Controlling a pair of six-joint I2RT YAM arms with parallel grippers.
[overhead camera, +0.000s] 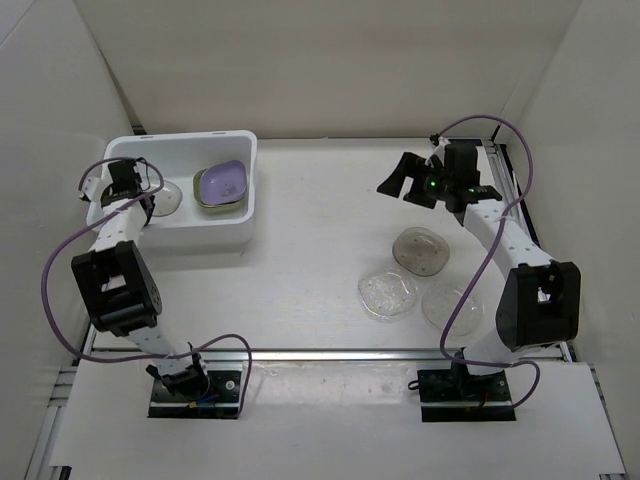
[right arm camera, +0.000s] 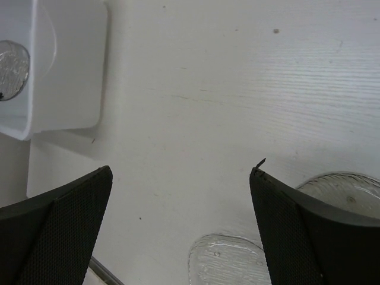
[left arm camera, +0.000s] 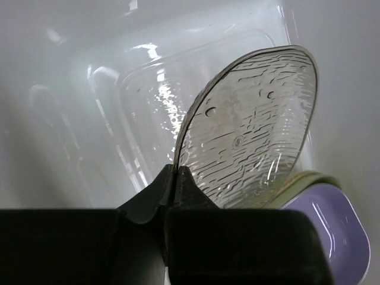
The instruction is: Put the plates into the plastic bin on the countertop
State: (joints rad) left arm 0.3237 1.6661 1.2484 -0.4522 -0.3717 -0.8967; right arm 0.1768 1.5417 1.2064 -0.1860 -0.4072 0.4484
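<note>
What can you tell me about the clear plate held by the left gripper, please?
The clear plate is a translucent, glass-like dish with a thin, dark-looking rim and a surface textured with fine broken lines and a few bubbles. The left gripper, shut, pinches its lower rim, so it stands steeply on edge inside the plastic bin. Its lower right edge overlaps the green plate in the wrist view; whether they touch cannot be told.

- Finding: a robotics lab test cell, not a domestic kitchen.
- Plain white panels (overhead camera: 320, 60) enclose the white countertop (overhead camera: 310, 250) on three sides.
- Metal rails (overhead camera: 330, 352) edge the surface.
- Left arm base (overhead camera: 195, 388) and right arm base (overhead camera: 468, 388) are bolted at the near edge; purple cables (overhead camera: 485, 118) run exposed.
</note>
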